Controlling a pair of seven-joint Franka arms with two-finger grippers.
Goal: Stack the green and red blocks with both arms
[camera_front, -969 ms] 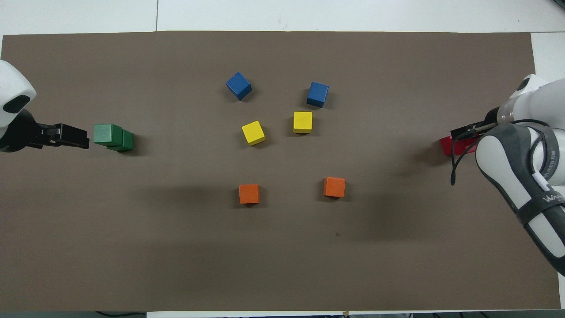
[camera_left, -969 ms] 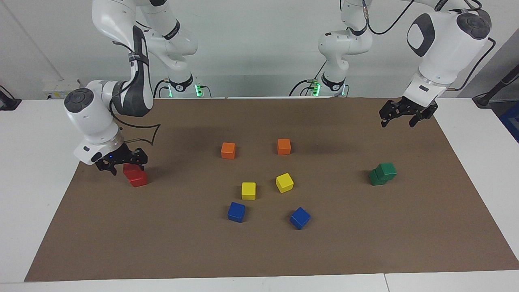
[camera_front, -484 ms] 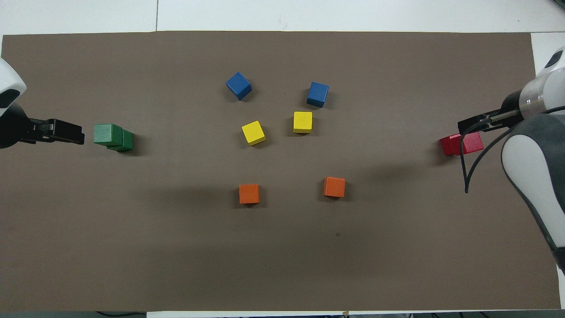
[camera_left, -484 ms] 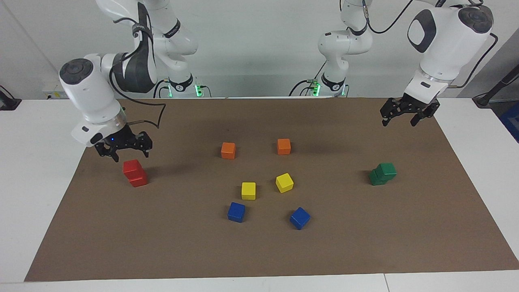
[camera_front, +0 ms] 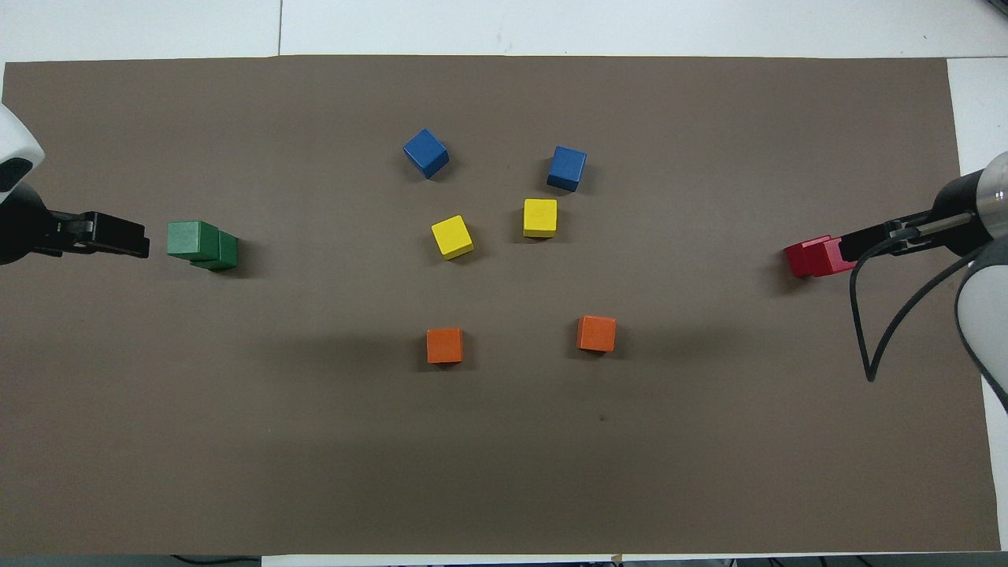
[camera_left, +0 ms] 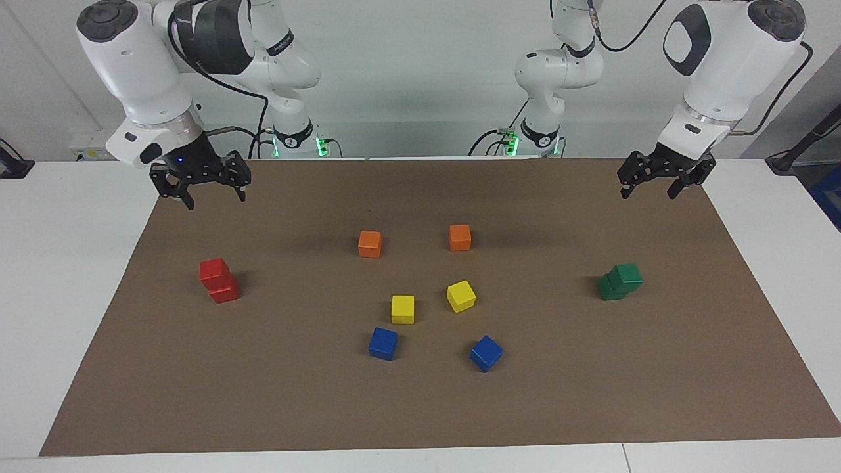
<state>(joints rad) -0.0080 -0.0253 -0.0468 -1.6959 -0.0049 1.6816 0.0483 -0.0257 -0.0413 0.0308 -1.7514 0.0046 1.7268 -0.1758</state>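
With both stacks built, red pair (camera_left: 219,280) at the right arm's end of the table, green pair (camera_left: 619,282) at the left's; both skewed, could topple if bumped. Right claw (camera_left: 200,182) and left claw (camera_left: 662,176) raised, open, empty

Bare brown mat (camera_left: 315,407) lies between the red stack (camera_left: 219,280) and the middle cluster of orange (camera_left: 370,244), yellow (camera_left: 403,309) and blue cubes (camera_left: 383,343); another open lane separates that cluster from the green stack (camera_left: 620,282).
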